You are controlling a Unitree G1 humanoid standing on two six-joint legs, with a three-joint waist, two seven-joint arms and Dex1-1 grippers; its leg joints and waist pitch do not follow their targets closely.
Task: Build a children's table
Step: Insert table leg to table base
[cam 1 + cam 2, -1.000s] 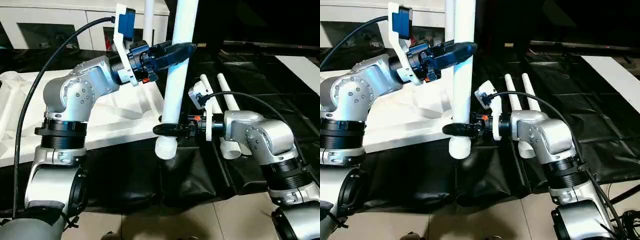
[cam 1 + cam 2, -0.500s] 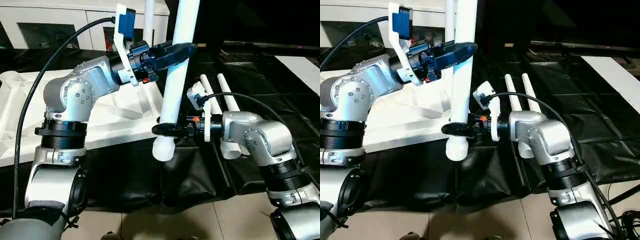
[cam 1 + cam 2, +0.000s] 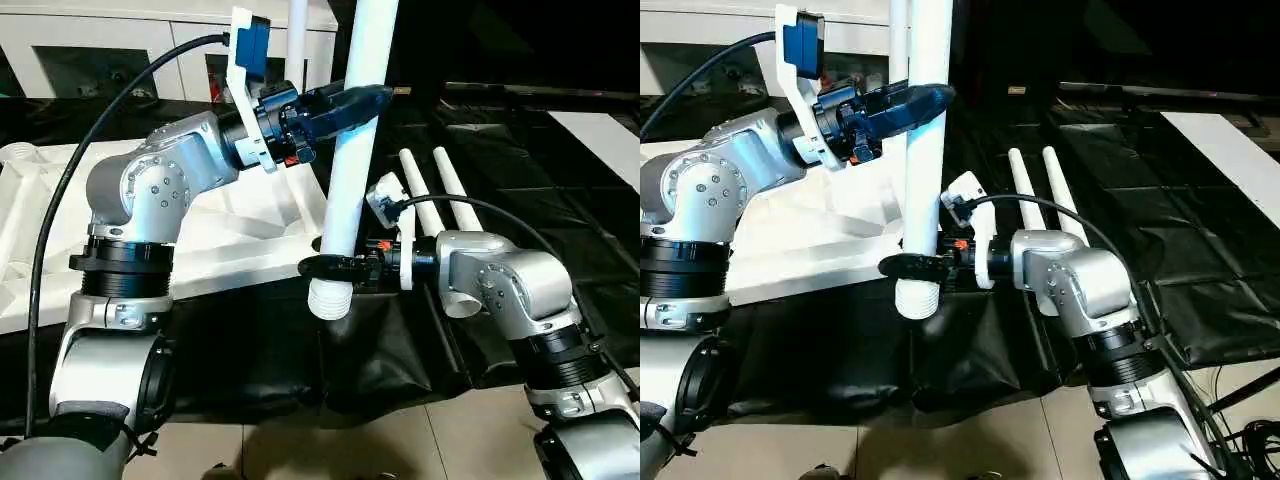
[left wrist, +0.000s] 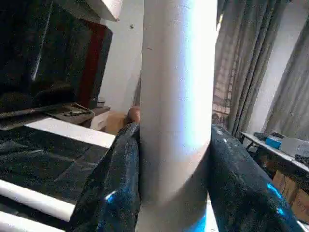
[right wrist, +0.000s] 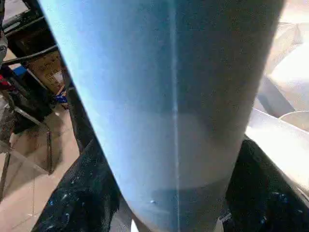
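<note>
Your tabletop (image 3: 250,235) lies underside-up on the left of the black-draped counter (image 3: 560,180). Your left hand (image 3: 360,100) clamps the upright leg (image 3: 355,150) high up, and your right hand (image 3: 325,267) straddles it just above its ribbed lower end; whether that grip bites, you cannot tell. Two spare legs (image 3: 440,195) lie right. Left wrist view adds curtains (image 4: 260,87) behind.

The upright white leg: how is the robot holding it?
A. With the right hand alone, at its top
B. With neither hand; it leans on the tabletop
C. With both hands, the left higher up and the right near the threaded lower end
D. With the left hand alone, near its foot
C: the left hand clamps the leg high up, and the right hand wraps it just above the threaded end.
</note>
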